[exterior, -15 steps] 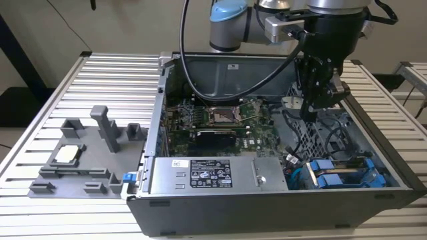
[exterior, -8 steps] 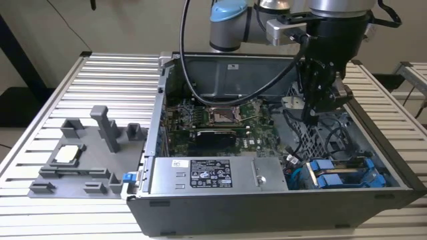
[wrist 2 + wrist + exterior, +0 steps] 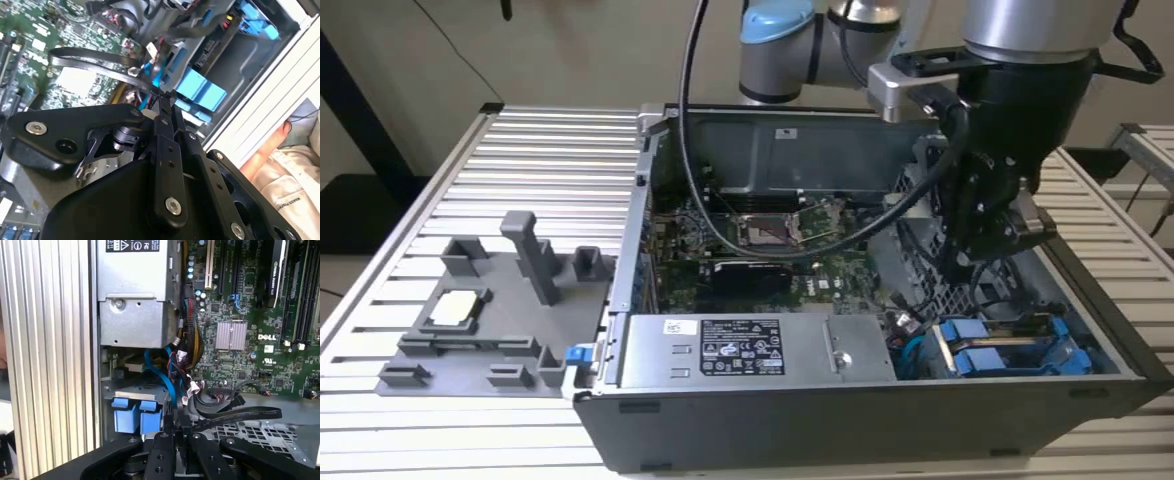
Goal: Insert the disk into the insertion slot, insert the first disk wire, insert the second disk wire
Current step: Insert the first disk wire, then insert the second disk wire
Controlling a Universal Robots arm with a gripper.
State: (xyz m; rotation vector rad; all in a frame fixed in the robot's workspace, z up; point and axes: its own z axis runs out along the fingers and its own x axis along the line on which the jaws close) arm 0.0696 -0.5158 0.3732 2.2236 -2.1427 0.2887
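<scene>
The disk lies in the insertion slot at the case's front corner on the exterior view's right, its blue end tabs facing up. My gripper hangs inside the case just above and behind the disk. In both wrist views the fingertips are pressed together, and a flat black disk wire runs to them, pinched between them. The blue tabs sit just past the fingertips. The slot's connector end is hidden behind wires.
A long grey box with a sticker fills the case's front beside the slot. The green motherboard lies behind it. The flat black disk wire loops near the fingers. A grey fixture stands on the table. A person's hand rests outside the case.
</scene>
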